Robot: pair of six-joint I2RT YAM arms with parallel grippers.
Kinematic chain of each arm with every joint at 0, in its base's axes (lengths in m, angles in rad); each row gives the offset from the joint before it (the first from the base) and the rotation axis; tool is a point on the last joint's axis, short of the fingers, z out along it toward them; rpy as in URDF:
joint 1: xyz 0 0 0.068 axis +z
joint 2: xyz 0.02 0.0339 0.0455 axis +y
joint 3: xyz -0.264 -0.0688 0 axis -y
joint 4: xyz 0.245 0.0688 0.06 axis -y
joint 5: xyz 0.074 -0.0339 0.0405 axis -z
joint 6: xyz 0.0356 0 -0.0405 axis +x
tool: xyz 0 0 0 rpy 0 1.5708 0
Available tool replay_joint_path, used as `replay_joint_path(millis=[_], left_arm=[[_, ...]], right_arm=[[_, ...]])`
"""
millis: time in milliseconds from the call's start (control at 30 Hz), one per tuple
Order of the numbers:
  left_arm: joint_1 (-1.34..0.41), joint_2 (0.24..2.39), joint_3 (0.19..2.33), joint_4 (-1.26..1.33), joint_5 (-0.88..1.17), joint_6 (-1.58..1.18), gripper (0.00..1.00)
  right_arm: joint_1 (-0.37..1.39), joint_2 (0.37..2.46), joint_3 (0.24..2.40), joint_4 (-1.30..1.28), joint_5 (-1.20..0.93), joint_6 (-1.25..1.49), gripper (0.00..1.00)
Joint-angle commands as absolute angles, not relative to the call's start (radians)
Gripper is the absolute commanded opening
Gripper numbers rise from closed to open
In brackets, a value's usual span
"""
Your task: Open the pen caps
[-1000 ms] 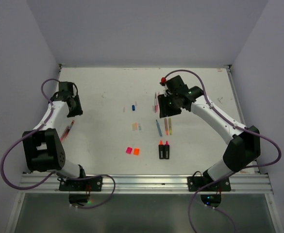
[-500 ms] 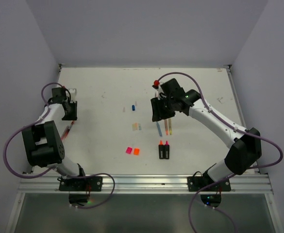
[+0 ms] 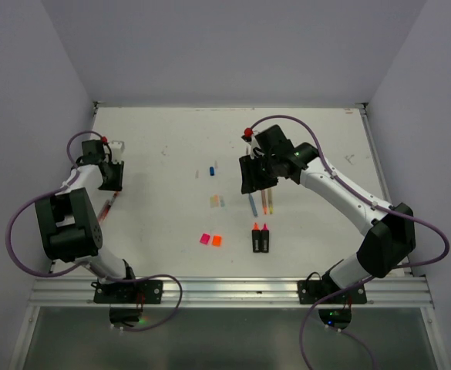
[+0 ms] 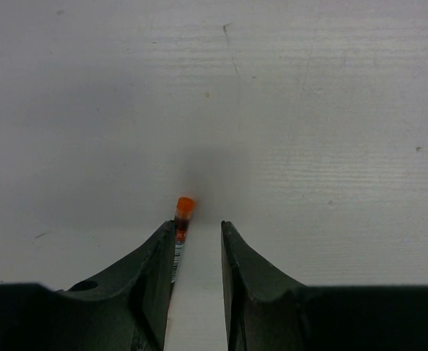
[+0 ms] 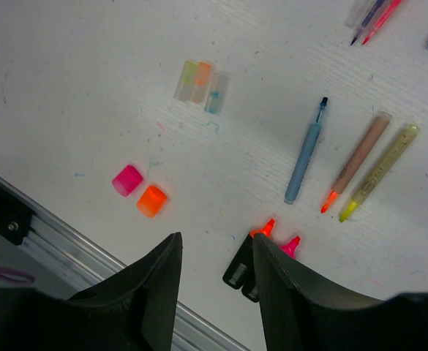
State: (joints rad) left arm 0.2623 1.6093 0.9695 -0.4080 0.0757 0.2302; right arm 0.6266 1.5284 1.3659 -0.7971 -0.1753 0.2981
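Two arms reach over the white desk (image 3: 171, 139) in the overhead view. The left arm (image 3: 77, 181) bends toward the desk's left edge, with its jaws close to the far end of a thin pen (image 3: 108, 206). The right arm (image 3: 341, 189) stretches to mid-desk, and its jaws hang over the far ends of three uncapped pens (image 3: 264, 202). A pink cap (image 3: 204, 239) and an orange cap (image 3: 217, 240) lie side by side near the front, left of two black highlighter bodies (image 3: 260, 242). A blue cap (image 3: 211, 170) lies farther back, with the pale caps (image 3: 217, 201) between.

From the left wrist, the left jaws stand narrowly apart with nothing pinched. The pen-end cap (image 4: 185, 206), orange and seated on its barrel, shows just past one fingertip. The barrel runs back along that finger's inner face; whether they touch cannot be told.

From the right wrist, the right jaws stand moderately wide and empty above the desk. Below them the pink and orange caps lie slightly apart. The pale caps lie as a row of three, apart from the pens. The highlighter bodies show bare orange and pink tips.
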Motion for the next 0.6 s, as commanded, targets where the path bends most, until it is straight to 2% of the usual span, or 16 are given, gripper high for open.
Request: replay_joint_path(millis=[0,567], left_arm=[[0.278,1.624,0.982,-0.371,0.107,0.278,0.34],[0.324,1.678,0.971,-0.364,0.141,0.275,0.33]], right_arm=[[0.630,1.483,1.358,-0.778,-0.186,0.305,0.47],[0.630,1.482,1.359,-0.778,-0.187,0.302,0.47]])
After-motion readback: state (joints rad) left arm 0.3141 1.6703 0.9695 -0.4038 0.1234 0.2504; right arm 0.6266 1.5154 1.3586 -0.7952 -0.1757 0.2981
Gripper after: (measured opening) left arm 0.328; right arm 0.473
